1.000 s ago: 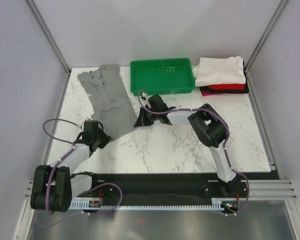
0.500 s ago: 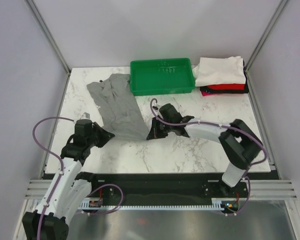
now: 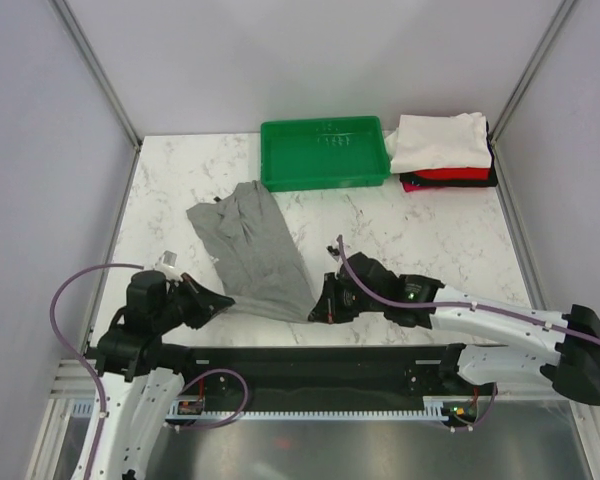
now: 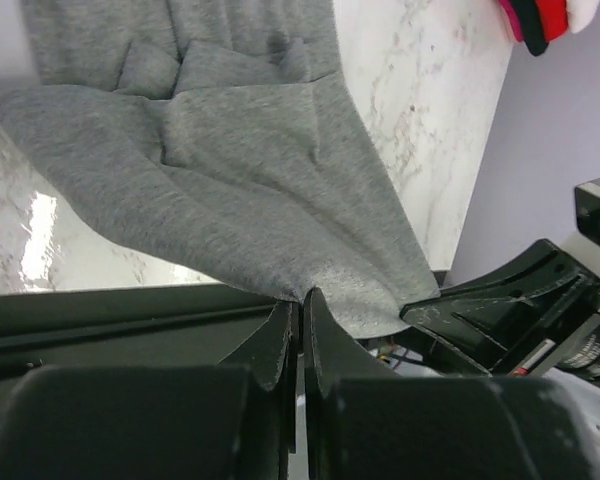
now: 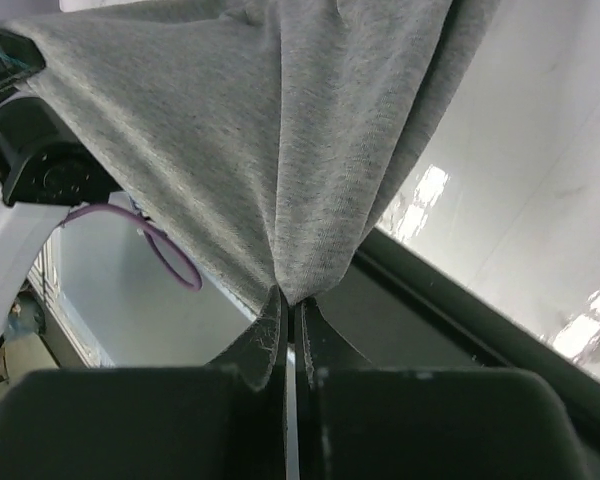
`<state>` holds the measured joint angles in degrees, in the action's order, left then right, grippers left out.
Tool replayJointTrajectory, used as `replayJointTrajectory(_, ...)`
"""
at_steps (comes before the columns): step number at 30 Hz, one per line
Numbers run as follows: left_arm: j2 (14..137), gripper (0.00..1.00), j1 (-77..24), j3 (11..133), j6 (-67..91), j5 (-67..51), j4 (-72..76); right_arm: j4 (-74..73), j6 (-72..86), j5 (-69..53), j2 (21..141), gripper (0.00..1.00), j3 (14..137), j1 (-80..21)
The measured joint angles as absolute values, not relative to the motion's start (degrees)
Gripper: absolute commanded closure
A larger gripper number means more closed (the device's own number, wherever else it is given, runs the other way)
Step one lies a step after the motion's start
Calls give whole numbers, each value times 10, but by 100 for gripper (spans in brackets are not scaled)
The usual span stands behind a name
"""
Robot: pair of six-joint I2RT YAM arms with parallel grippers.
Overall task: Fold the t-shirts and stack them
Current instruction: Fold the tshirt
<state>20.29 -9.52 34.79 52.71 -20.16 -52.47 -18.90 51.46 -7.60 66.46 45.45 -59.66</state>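
A heather-grey t-shirt (image 3: pixel 250 245) lies stretched across the marble table, bunched and creased, its near hem pulled to the front edge. My left gripper (image 3: pixel 223 298) is shut on the hem's left corner; the left wrist view shows the grey t-shirt (image 4: pixel 230 180) pinched at the left gripper (image 4: pixel 301 297). My right gripper (image 3: pixel 317 312) is shut on the hem's right corner, where the grey t-shirt (image 5: pixel 280 130) hangs from the right gripper (image 5: pixel 291 301). A stack of folded t-shirts (image 3: pixel 442 150), white over red over black, sits at the back right.
A green plastic tray (image 3: pixel 325 175) stands at the back middle, just beyond the shirt's far end. The black base rail (image 3: pixel 310 360) runs along the table's near edge under both grippers. Grey walls close in both sides.
Both grippers have pulled the grey shirt from the back left toward the front edge. The shirt slid down and to the right. Both arms have drawn back and up over the rail.
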Motion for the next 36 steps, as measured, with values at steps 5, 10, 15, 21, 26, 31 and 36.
replayJointTrajectory(5,155,98,-95,387,537,-232,-593,-229,599,-1,617,100,440,-696)
replayJointTrajectory(10,142,98,-95,437,538,-241,-640,-310,649,89,627,100,502,-766)
replayJointTrajectory(15,162,98,-95,478,536,-200,-647,-399,622,173,702,100,666,-751)
replayJointTrajectory(21,243,98,-95,500,529,-151,-609,-449,534,199,803,100,802,-649)
replayJointTrajectory(26,313,98,-95,500,528,-131,-553,-463,464,175,889,100,879,-568)
replayJointTrajectory(31,380,98,-93,500,527,-119,-501,-467,415,144,966,100,938,-524)
replayJointTrajectory(36,451,98,-72,500,515,-121,-460,-476,384,110,1016,100,972,-492)
